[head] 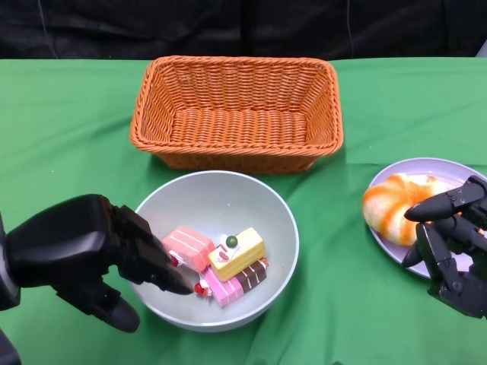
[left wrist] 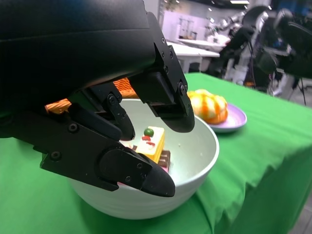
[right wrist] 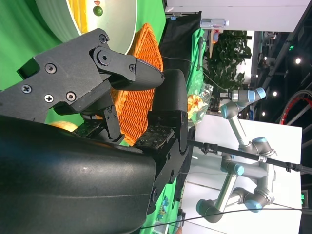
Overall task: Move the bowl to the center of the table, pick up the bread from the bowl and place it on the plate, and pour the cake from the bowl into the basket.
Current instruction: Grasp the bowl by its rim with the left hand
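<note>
left robot hand [head: 91, 255] open at bowl [head: 228, 205] rim, mid-counter near front edge; cakes [head: 221, 262] inside. bread [head: 396, 207] on plate [head: 449, 171], right edge; right robot hand [head: 453, 239] empty, fingers nearly closed. remaining: pour into basket [head: 236, 114].

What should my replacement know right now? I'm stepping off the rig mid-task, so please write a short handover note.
Left robot hand: fingers over the near rim of the grey round bowl, not yet gripping it.
Right robot hand: nearly closed, empty, beside the lilac round plate.
Done: bowl sits mid-table; the orange-striped round bread lies on the plate.
Left: the small pink, yellow and brown cake pieces remain in the bowl; pour them into the empty orange wicker basket behind it.
</note>
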Robot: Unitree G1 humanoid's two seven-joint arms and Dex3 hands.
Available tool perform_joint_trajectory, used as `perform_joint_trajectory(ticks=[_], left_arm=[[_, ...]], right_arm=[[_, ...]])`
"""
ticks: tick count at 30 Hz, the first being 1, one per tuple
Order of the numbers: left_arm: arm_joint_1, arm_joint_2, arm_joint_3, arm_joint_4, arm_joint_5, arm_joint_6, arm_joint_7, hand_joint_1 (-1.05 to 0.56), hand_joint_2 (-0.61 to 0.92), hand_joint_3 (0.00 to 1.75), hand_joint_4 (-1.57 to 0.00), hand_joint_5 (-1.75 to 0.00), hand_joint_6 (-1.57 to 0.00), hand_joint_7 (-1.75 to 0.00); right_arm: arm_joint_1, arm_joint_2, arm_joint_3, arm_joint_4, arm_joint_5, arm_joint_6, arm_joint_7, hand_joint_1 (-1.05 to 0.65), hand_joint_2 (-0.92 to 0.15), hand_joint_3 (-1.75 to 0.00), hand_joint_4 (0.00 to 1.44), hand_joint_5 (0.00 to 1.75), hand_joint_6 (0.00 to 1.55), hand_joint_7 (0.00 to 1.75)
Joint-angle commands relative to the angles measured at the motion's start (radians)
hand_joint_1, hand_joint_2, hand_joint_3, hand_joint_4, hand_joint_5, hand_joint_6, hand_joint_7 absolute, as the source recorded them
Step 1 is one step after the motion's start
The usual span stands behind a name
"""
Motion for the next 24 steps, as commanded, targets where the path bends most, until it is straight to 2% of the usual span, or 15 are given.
perform_joint_trajectory(ticks=[1,3,8,14,20,24], left_arm=[[-0.003,0.01,0.048,-0.044,0.167,0.018,0.097,-0.52,0.75,0.01,-1.01,-0.04,-0.94,-0.01],[0.004,0.011,0.04,-0.078,0.274,0.055,0.185,-0.48,0.79,0.02,-1.01,-0.03,-0.93,0.0],[0.01,0.036,-0.057,-0.134,0.486,0.149,0.47,-0.41,0.85,0.02,-1.01,-0.02,-0.93,0.0],[0.001,0.073,-0.28,-0.194,0.672,0.355,0.778,-0.35,0.84,0.0,-0.97,0.0,-0.88,0.0],[-0.019,0.11,-0.441,-0.197,0.695,0.459,0.931,-0.34,0.84,0.0,-0.95,0.0,-0.86,0.0],[-0.03,0.111,-0.516,-0.187,0.683,0.52,0.945,-0.32,0.85,0.0,-0.95,0.0,-0.85,0.0]], right_arm=[[0.01,-0.001,-0.009,-0.019,-0.015,-0.011,-0.007,-0.15,-0.67,-0.75,0.68,1.56,0.7,1.17],[0.013,0.001,-0.008,-0.02,-0.023,-0.012,-0.01,-0.16,-0.67,-0.76,0.68,1.56,0.7,1.17],[0.017,0.006,-0.008,-0.019,-0.017,-0.022,-0.005,-0.15,-0.67,-0.76,0.68,1.57,0.7,1.18],[0.028,0.016,0.004,-0.036,-0.026,-0.03,-0.007,-0.14,-0.64,-0.81,0.69,1.57,0.7,1.21],[0.032,0.019,0.006,-0.036,-0.046,-0.046,-0.01,-0.15,-0.62,-0.83,0.69,1.56,0.7,1.22],[0.031,0.018,0.006,-0.038,-0.048,-0.052,-0.008,-0.15,-0.61,-0.85,0.7,1.57,0.7,1.22]])
